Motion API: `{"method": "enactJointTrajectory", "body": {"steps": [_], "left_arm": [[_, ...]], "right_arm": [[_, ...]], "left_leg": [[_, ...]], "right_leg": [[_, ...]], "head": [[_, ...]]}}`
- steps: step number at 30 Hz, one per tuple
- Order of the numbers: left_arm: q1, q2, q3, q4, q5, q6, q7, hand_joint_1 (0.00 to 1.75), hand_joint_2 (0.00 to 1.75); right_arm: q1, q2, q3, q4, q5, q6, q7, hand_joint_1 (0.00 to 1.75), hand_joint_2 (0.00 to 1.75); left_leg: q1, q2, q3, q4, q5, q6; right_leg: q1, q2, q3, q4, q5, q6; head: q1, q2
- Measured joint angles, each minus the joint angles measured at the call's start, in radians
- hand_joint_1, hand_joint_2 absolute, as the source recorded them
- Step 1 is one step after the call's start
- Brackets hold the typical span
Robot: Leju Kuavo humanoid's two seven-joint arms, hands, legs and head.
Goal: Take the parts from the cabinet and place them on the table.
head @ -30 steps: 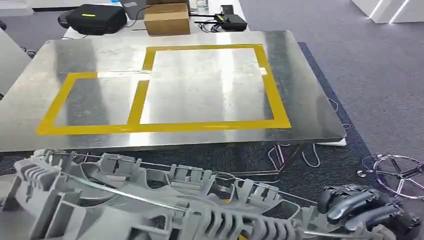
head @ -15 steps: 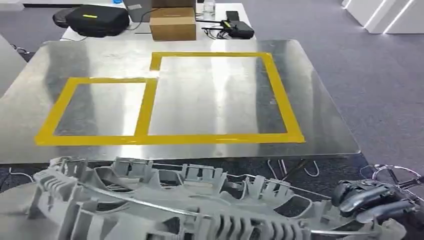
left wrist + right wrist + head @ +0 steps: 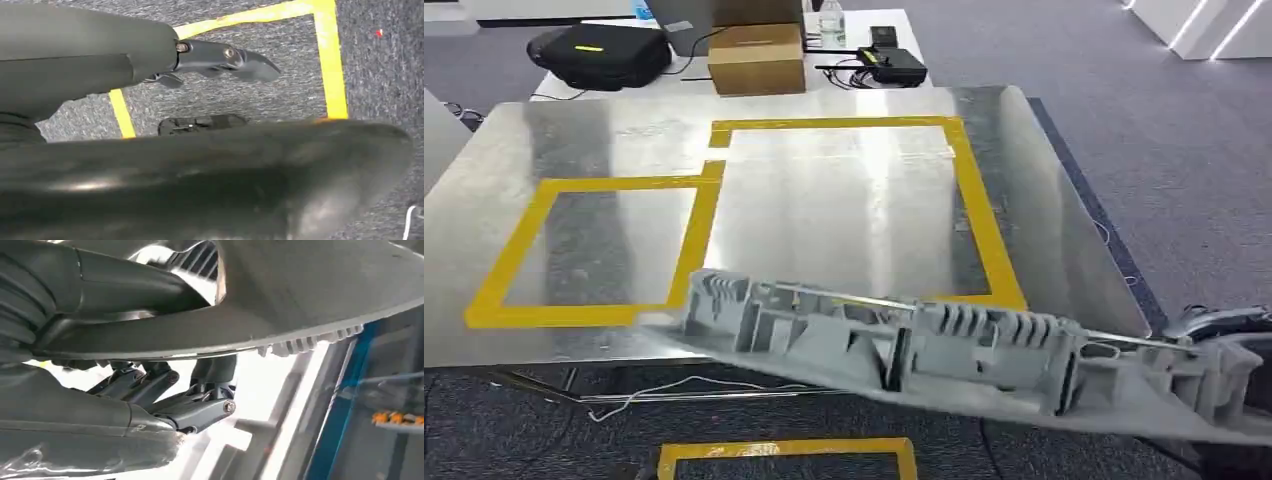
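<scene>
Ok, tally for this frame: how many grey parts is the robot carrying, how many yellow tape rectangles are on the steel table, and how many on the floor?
Grey plastic part, carried over the table's near edge: 1
Yellow tape rectangles on the steel table: 2, a small one and a large one
Yellow tape rectangle on the floor: 1
Total: 4

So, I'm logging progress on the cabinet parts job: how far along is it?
Done: the long grey plastic part is out of the cabinet and at the steel table. In hand: the right hand grips its end, and its far end reaches over the table's near edge. Left: setting it down; the yellow-taped zones hold nothing yet.
</scene>
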Motion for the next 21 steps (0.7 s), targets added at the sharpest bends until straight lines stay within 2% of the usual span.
{"method": "enactJointTrajectory", "body": {"steps": [1, 2, 3, 4, 5, 6, 7, 8, 9, 10, 12, 13, 15, 16, 17, 18, 19, 20, 21], "left_arm": [[0.003, 0.000, 0.000, 0.000, 0.000, 0.000, 0.000, 0.00, 0.00], [0.004, 0.000, -0.002, 0.000, 0.000, -0.001, 0.000, 0.00, 0.00], [0.005, 0.000, -0.003, 0.000, 0.000, -0.002, 0.000, 0.00, 0.00], [0.005, 0.000, -0.006, 0.000, 0.000, -0.003, 0.000, 0.00, 0.00], [0.005, 0.001, -0.008, 0.000, 0.000, -0.003, 0.000, 0.00, 0.00], [0.006, 0.000, -0.010, 0.000, 0.000, -0.005, 0.002, 0.00, 0.00], [0.004, 0.000, -0.014, 0.000, 0.000, -0.006, 0.005, 0.00, 0.00], [0.001, 0.000, -0.019, 0.000, -0.001, -0.006, 0.011, 0.00, 0.00], [0.001, 0.000, -0.025, 0.000, -0.004, -0.006, 0.011, 0.00, 0.00], [0.000, 0.000, -0.028, 0.000, -0.004, -0.006, 0.011, 0.00, 0.00], [-0.004, 0.001, -0.034, 0.000, -0.005, -0.008, 0.009, 0.00, 0.00], [-0.007, 0.004, -0.036, 0.000, -0.005, -0.008, 0.009, 0.00, 0.00], [-0.012, 0.007, -0.042, 0.000, -0.005, -0.008, 0.009, 0.00, 0.00], [-0.012, 0.007, -0.045, 0.000, -0.005, -0.010, 0.009, 0.00, 0.00], [-0.011, 0.007, -0.050, 0.000, -0.006, -0.011, 0.009, 0.00, 0.00], [-0.010, 0.007, -0.052, 0.000, -0.007, -0.013, 0.009, 0.00, 0.00], [-0.011, 0.008, -0.054, 0.000, -0.008, -0.014, 0.009, 0.00, 0.00], [-0.013, 0.008, -0.056, 0.000, -0.008, -0.014, 0.009, 0.00, 0.00], [-0.014, 0.009, -0.058, 0.000, -0.008, -0.015, 0.009, 0.00, 0.00]], "right_arm": [[-0.005, -0.001, -0.011, 0.012, 0.027, -0.011, 0.009, 1.75, 1.75], [-0.011, -0.009, -0.027, 0.031, 0.072, -0.033, 0.022, 1.75, 1.75], [-0.023, -0.016, -0.037, 0.050, 0.120, -0.057, 0.032, 1.75, 1.75], [-0.043, -0.026, -0.046, 0.076, 0.183, -0.090, 0.044, 1.75, 1.75], [-0.062, -0.035, -0.052, 0.103, 0.239, -0.121, 0.057, 1.75, 1.75], [-0.077, -0.045, -0.053, 0.128, 0.282, -0.146, 0.069, 1.75, 1.75], [-0.098, -0.057, -0.053, 0.161, 0.333, -0.175, 0.081, 1.75, 1.75], [-0.119, -0.068, -0.053, 0.187, 0.388, -0.208, 0.093, 1.75, 1.75], [-0.141, -0.085, -0.051, 0.219, 0.463, -0.246, 0.116, 1.75, 1.75], [-0.158, -0.100, -0.050, 0.253, 0.532, -0.281, 0.136, 1.75, 1.75], [-0.200, -0.135, -0.041, 0.316, 0.654, -0.334, 0.175, 1.75, 1.75], [-0.216, -0.154, -0.035, 0.352, 0.701, -0.354, 0.189, 1.75, 1.75], [-0.239, -0.171, -0.025, 0.406, 0.724, -0.373, 0.200, 1.75, 1.75], [-0.247, -0.176, -0.019, 0.428, 0.731, -0.375, 0.202, 1.75, 1.75], [-0.254, -0.183, -0.012, 0.451, 0.756, -0.375, 0.216, 1.75, 1.75], [-0.267, -0.191, -0.001, 0.474, 0.782, -0.375, 0.234, 1.75, 1.75], [-0.283, -0.201, 0.013, 0.503, 0.829, -0.374, 0.256, 1.75, 1.75], [-0.298, -0.211, 0.025, 0.532, 0.865, -0.375, 0.271, 1.75, 1.75], [-0.320, -0.220, 0.043, 0.570, 0.904, -0.370, 0.284, 1.75, 1.75]], "left_leg": [[0.000, 0.000, -0.037, 0.036, -0.027, -0.001], [0.000, 0.000, -0.058, 0.039, -0.029, -0.002], [0.001, 0.000, -0.061, 0.009, 0.001, -0.004], [0.001, 0.000, -0.048, -0.050, 0.056, -0.005], [0.003, 0.001, -0.026, -0.127, 0.126, -0.006], [0.006, 0.004, -0.014, -0.191, 0.196, -0.009], [0.007, 0.009, -0.018, -0.232, 0.194, -0.002], [0.005, 0.006, -0.018, -0.221, 0.190, 0.011], [0.003, 0.005, -0.019, -0.221, 0.201, 0.018], [0.002, 0.003, -0.019, -0.221, 0.198, 0.024], [0.009, 0.001, -0.007, -0.223, 0.192, 0.038], [0.009, 0.001, -0.002, -0.223, 0.187, 0.046], [0.008, 0.001, 0.004, -0.223, 0.178, 0.051], [0.007, 0.001, 0.008, -0.223, 0.173, 0.051], [0.007, 0.000, 0.013, -0.223, 0.168, 0.051], [0.007, -0.001, 0.021, -0.223, 0.163, 0.050], [0.007, -0.002, 0.030, -0.223, 0.157, 0.047], [0.008, -0.003, 0.042, -0.223, 0.151, 0.044], [0.009, -0.004, 0.052, -0.223, 0.144, 0.039]], "right_leg": [[-0.001, 0.001, 0.008, 0.000, -0.007, 0.000], [-0.002, 0.002, 0.017, 0.000, -0.016, 0.001], [-0.003, 0.003, 0.030, 0.000, -0.025, 0.003], [-0.005, 0.005, 0.045, 0.000, -0.035, 0.007], [-0.008, 0.005, 0.060, 0.000, -0.046, 0.012], [-0.007, 0.005, 0.057, -0.001, -0.056, 0.021], [-0.002, 0.008, 0.067, 0.014, -0.066, 0.030], [-0.002, 0.010, 0.065, 0.009, -0.069, 0.034], [-0.003, 0.009, 0.063, 0.003, -0.072, 0.040], [-0.004, 0.008, 0.069, -0.005, -0.073, 0.041], [-0.004, 0.003, 0.074, 0.009, -0.088, 0.053], [-0.004, 0.001, 0.051, 0.058, -0.112, 0.057], [-0.004, 0.001, -0.050, 0.232, -0.182, 0.063], [-0.004, 0.001, -0.103, 0.309, -0.199, 0.063], [-0.004, 0.001, -0.129, 0.330, -0.186, 0.063], [-0.004, 0.001, -0.131, 0.305, -0.148, 0.061], [-0.005, 0.001, -0.114, 0.243, -0.094, 0.060], [-0.005, 0.001, -0.079, 0.147, -0.029, 0.056], [-0.005, 0.001, -0.045, 0.054, 0.025, 0.055]], "head": [[-0.001, 0.000], [0.000, 0.000], [-0.001, 0.000], [0.000, 0.000], [0.000, 0.000], [-0.003, 0.000], [-0.009, 0.000], [-0.005, 0.000], [-0.005, 0.000], [-0.002, 0.000], [-0.001, 0.000], [0.002, 0.000], [0.004, 0.000], [0.005, 0.000], [0.005, 0.000], [0.005, 0.000], [0.005, 0.000], [0.005, 0.000], [0.006, 0.000]]}}
